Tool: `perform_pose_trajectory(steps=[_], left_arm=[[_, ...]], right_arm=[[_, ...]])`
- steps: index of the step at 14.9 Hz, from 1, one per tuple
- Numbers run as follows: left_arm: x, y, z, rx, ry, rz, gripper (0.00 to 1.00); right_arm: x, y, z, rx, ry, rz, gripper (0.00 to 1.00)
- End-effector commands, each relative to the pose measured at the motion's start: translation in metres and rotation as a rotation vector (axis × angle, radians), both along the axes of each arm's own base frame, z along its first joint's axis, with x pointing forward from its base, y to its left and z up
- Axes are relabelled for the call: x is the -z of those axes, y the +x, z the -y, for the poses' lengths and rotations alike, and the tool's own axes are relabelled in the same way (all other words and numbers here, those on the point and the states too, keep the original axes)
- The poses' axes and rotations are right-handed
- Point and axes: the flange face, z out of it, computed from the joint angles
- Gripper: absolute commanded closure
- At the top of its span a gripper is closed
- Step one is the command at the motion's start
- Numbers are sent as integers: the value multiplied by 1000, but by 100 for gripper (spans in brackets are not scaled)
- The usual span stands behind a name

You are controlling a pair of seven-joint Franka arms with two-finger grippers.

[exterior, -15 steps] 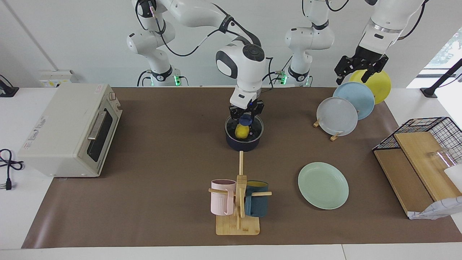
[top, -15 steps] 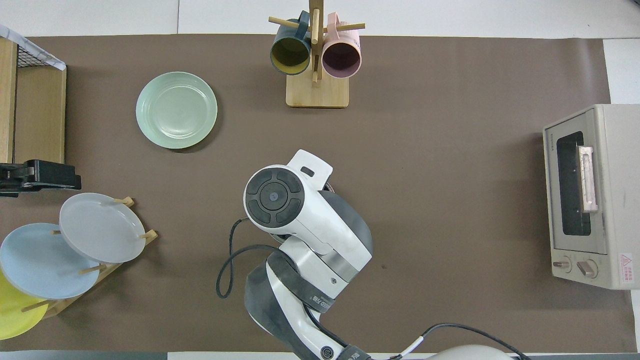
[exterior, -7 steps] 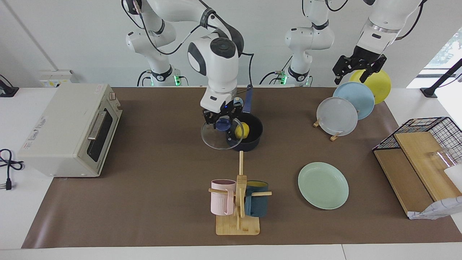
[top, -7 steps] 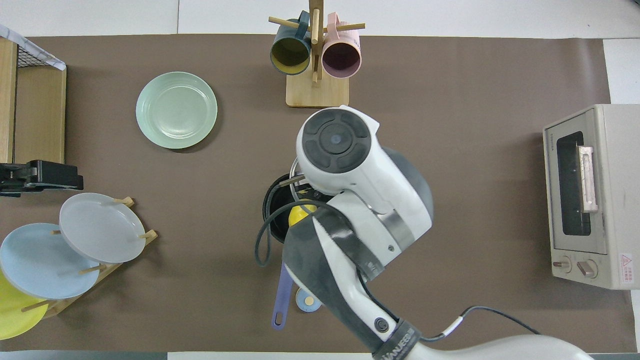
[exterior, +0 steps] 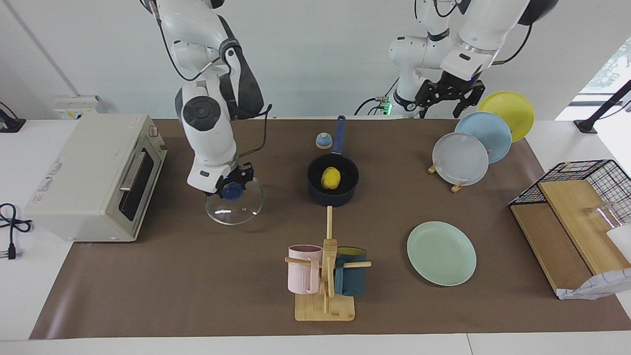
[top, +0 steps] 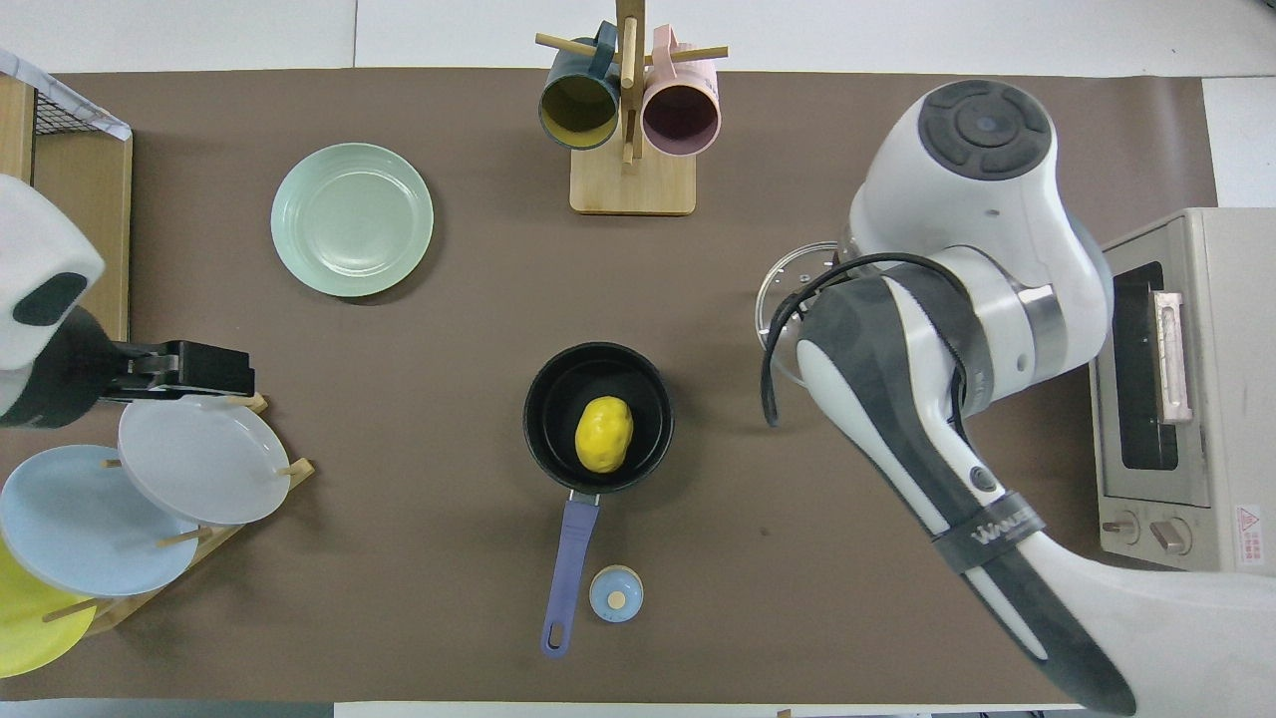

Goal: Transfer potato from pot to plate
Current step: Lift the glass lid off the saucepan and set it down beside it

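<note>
Your right gripper (exterior: pixel 231 185) is clenched on the blue knob of a clear glass lid (exterior: pixel 234 201), held over the brown mat between the pot and the toaster oven (exterior: pixel 93 177); from overhead the arm's white casing hides the gripper and all but a curved sliver of the lid's rim (top: pixel 788 289). The potato (exterior: pixel 331 178), glossy, lumpy and bright yellow, lies uncovered on the black inside of the round navy pot (exterior: pixel 333 197), whose long straight blue handle (top: pixel 564 578) points toward the robots, with a small pale blue knobbed cap (exterior: pixel 323 141) just beside it. The pale mint-green plate (exterior: pixel 441 253), round with a shallow rim, sits bare on the mat, farther from the robots than the pot and toward the left arm's end of the table. Your left gripper (exterior: pixel 449 93) hangs in the air near the wooden rack of tilted plates (exterior: pixel 461 159); its dark fingers look spread, though from overhead only a black bar (top: pixel 179 369) of it shows beyond the arm. A wooden mug tree (exterior: pixel 325 276) carries a ribbed pink mug and a dark teal one. At the table's end a wire basket (exterior: pixel 586 172) and wooden boards are cut off by the frame
</note>
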Motion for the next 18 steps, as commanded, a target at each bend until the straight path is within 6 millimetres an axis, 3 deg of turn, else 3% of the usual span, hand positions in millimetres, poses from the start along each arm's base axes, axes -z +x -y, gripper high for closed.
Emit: perform_pose_trajectory(steps=[1, 2, 4, 6, 7, 8, 9, 12, 15, 18], left_arm=[[25, -22, 55, -42, -35, 34, 0], [39, -30, 78, -28, -44, 42, 0], [93, -50, 132, 1, -56, 47, 0], [143, -55, 170, 50, -68, 64, 0], [166, -54, 185, 77, -62, 57, 0], [183, -50, 189, 92, -53, 52, 0], [193, -49, 192, 137, -47, 51, 0], [211, -45, 196, 168, -41, 48, 0], [233, -42, 198, 216, -25, 34, 0], [245, -48, 203, 240, -16, 24, 0]], right_arm=[[28, -36, 48, -64, 23, 38, 62], [35, -41, 52, -72, 25, 49, 61], [52, -54, 54, -87, 29, 90, 61], [65, -63, 63, -99, 32, 117, 57], [66, -64, 68, -100, 31, 115, 47], [66, -64, 68, -99, 30, 114, 30], [62, -62, 67, -91, 30, 112, 2], [30, -46, 63, -56, 28, 129, 0], [-46, -27, 50, 134, 3, 89, 0], [-103, -25, 42, 212, -9, 75, 0]])
